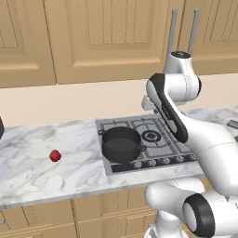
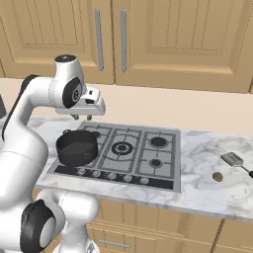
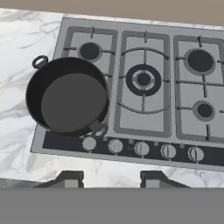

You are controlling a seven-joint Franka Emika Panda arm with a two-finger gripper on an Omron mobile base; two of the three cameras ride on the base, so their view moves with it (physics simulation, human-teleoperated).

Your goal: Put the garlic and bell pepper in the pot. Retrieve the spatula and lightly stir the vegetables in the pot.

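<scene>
The dark pot sits on the front left burner with nothing inside. To its left, the small red bell pepper lies on the marble counter. On the counter right of the stove lie a small tan lump, the garlic, and beside it the grey-headed spatula. My gripper hangs well above the stove, just right of the pot, pointing down. It is open, and nothing is between its fingers.
The steel gas stove has several burners and a row of knobs along its front edge. Wooden cabinet doors with long handles hang above the back wall. My own arm blocks the right side of the left base view.
</scene>
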